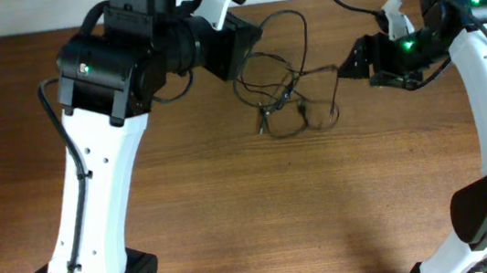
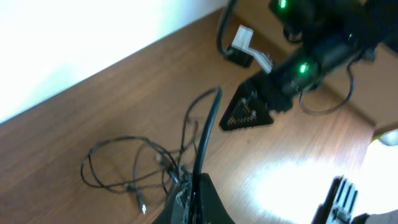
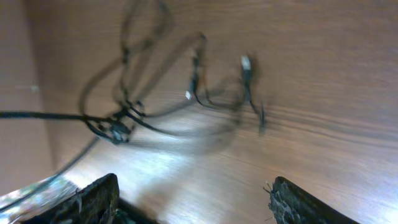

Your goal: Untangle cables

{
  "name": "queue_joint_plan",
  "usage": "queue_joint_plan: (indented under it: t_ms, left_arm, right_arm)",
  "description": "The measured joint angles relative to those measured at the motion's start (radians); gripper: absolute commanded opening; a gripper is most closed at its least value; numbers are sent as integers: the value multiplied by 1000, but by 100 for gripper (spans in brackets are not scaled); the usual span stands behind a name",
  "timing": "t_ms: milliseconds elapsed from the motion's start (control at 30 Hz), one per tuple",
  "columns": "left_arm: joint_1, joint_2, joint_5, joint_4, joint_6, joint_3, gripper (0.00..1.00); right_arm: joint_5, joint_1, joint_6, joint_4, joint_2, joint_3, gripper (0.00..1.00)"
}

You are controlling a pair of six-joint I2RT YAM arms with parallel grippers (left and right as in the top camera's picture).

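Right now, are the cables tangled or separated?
Tangled: the cables cross in overlapping loops and bunch together into one knot.

Tangled thin black cables obstruct the gap between the left hand and the right hand. The brown wooden desk in front of the tangle gives open passage.
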Motion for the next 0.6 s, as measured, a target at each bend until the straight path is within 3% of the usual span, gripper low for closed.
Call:
queue_joint_plan:
  t_ms: [333, 433, 600]
  left_arm:
    - [26, -8, 52, 310, -394, 10, 0]
    - [27, -11, 131, 373, -465, 11, 0]
    - [27, -79, 160, 472, -508, 11, 0]
  right_arm:
    - [-154, 66, 6, 107, -80, 37, 79]
    - [-161, 73, 62, 202, -80, 37, 79]
    - [-155, 73, 99, 217, -80, 37, 79]
